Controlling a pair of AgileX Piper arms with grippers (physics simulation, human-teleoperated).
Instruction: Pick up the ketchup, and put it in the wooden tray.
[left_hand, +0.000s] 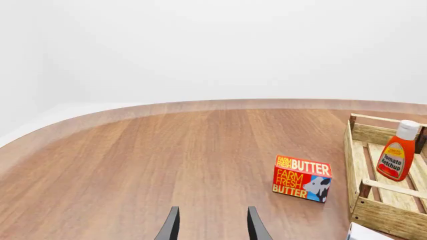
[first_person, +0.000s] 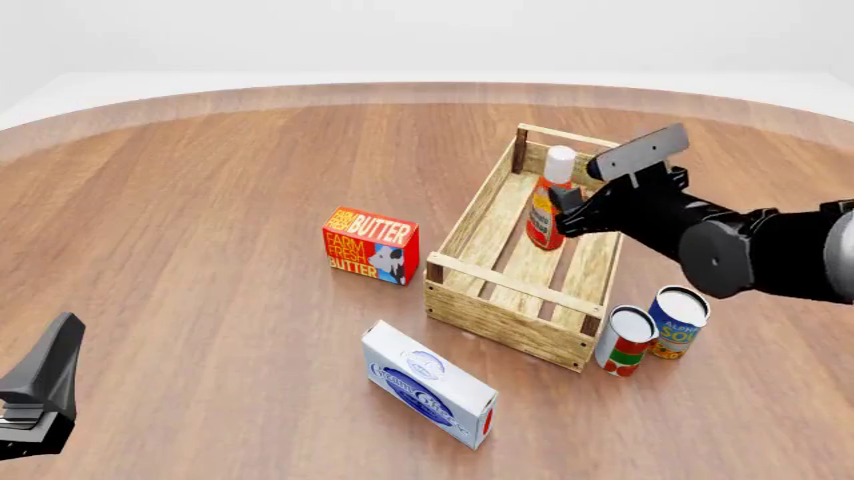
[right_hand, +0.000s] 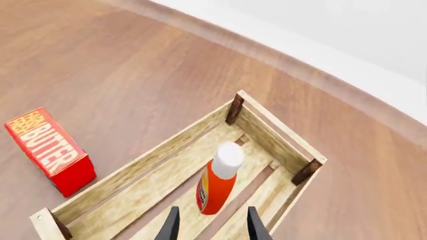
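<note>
The ketchup (first_person: 546, 200), a red-orange bottle with a white cap, stands slightly tilted on the slatted bottom of the wooden tray (first_person: 514, 285), near its far end. My right gripper (first_person: 567, 208) hangs open just beside the bottle on the right; in the right wrist view the ketchup (right_hand: 217, 182) sits just ahead of the right gripper (right_hand: 212, 222), and I cannot tell whether the fingers touch it. The tray's side wall (right_hand: 153, 155) runs below. My left gripper (first_person: 47, 385) is low at the near left, open and empty. The left wrist view shows the left gripper (left_hand: 212, 222), the ketchup (left_hand: 396, 152) and the tray (left_hand: 390, 220).
A red butter box (first_person: 370, 245) lies left of the tray, also seen as butter box (left_hand: 302, 177) and butter box (right_hand: 50, 150). A white box (first_person: 430, 385) lies in front of the tray. Two cans (first_person: 623, 340) (first_person: 678, 322) stand at its near right corner.
</note>
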